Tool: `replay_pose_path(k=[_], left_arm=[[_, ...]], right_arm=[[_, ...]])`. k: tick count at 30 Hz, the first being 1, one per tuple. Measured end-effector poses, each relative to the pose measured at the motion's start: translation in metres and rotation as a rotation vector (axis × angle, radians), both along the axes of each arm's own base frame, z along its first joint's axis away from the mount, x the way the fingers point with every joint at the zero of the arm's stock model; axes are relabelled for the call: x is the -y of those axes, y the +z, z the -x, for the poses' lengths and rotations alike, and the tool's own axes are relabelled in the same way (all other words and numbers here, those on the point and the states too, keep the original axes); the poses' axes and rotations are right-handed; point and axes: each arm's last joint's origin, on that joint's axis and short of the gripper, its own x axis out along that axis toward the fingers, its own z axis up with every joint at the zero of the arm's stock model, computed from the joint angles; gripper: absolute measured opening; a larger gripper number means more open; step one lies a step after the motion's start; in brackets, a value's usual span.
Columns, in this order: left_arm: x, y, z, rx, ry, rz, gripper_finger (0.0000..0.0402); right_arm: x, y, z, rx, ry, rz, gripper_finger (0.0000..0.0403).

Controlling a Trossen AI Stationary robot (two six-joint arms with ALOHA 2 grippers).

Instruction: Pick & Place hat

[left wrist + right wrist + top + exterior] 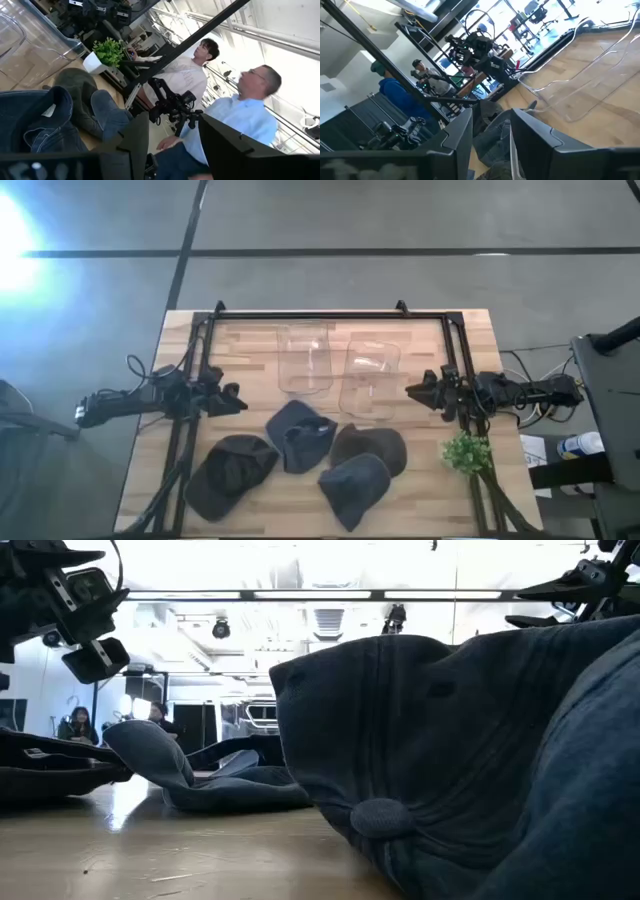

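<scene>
Your left gripper (238, 399) and right gripper (411, 390) are both hanging with fingers spread apart and holding nothing, one at each side of the wooden table (470, 330). Four soft, floppy cloth hats are lying in a bunch at the table's near edge between them: a blue one (299, 434), a black one (231, 474), a brown one (372, 446) and a grey one (354, 487). Two see-through plastic tubs (304, 358) are lying just behind the hats, and a small green plant (467, 452) is sitting by your right arm.

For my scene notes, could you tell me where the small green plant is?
High view: the small green potted plant sits near the table's right edge, just below the right gripper, right of the dark caps.
</scene>
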Motion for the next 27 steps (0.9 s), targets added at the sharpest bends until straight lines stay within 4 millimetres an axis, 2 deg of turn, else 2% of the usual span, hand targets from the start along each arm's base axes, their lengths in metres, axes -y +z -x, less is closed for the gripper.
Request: replay_pose_path(k=[27], left_arm=[[-0.0010,0.0014,0.0000,0.022,0.032,-0.031,0.0165]], right_arm=[[0.0000,0.0001,0.0001,0.001,0.000,0.000,0.0123]])
